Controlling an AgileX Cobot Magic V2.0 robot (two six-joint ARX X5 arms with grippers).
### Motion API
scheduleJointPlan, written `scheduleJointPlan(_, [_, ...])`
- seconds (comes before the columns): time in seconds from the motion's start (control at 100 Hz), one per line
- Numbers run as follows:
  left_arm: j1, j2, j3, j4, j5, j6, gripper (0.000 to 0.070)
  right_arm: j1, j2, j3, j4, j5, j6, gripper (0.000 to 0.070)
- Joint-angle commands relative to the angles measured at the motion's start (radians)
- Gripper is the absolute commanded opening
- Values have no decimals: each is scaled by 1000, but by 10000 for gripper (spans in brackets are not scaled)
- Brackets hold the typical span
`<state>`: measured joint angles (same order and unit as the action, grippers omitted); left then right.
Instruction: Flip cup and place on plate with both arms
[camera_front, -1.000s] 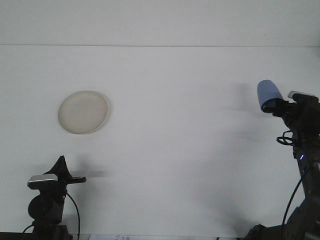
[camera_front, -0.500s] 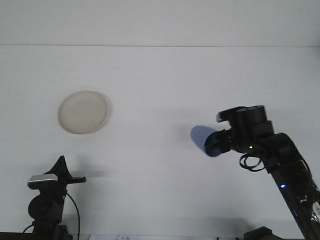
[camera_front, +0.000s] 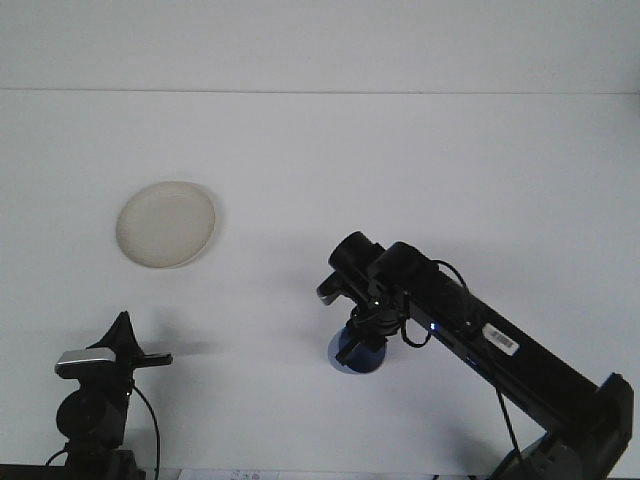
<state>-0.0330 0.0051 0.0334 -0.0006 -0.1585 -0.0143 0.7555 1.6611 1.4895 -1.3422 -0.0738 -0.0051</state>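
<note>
The blue cup (camera_front: 352, 358) is down at table level in the middle front, and only its lower part shows beneath the gripper. My right gripper (camera_front: 362, 332) points down from above and is shut on it. The right arm (camera_front: 480, 335) reaches in from the lower right corner. A round cream plate (camera_front: 165, 223) lies flat on the white table at the left, well apart from the cup. My left gripper (camera_front: 125, 345) sits low at the front left, below the plate, holding nothing.
The white table (camera_front: 400, 170) runs back to a pale wall. The left arm's base and cable (camera_front: 95, 415) stand at the bottom left edge.
The right arm has swung the cup from high at the right edge down and left to the table's middle front. The left arm and plate have not moved.
</note>
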Motion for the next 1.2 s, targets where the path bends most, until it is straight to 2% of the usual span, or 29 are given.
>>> scheduleJointPlan(0.0, [2,-2,-19,10,0,-5,16,25,37,25,-23,3,-23,0])
scheduleJointPlan(0.4, [2,-2,-19,10,0,-5,16,77,126,25,-20,3,-43,16])
scheduleJointPlan(0.43, [2,-2,-19,10,0,-5,16,77,126,25,-20,3,-45,39])
scheduleJointPlan(0.57, [2,-2,-19,10,0,-5,16,77,126,25,-18,-4,-52,293])
scheduleJointPlan(0.64, [2,-2,-19,10,0,-5,16,77,126,25,-14,-4,-58,350])
scheduleJointPlan(0.92, [2,-2,-19,10,0,-5,16,56,42,31,40,-4,-89,360])
scheduleJointPlan(1.19, [2,-2,-19,10,0,-5,16,7,-315,23,191,-4,-77,360])
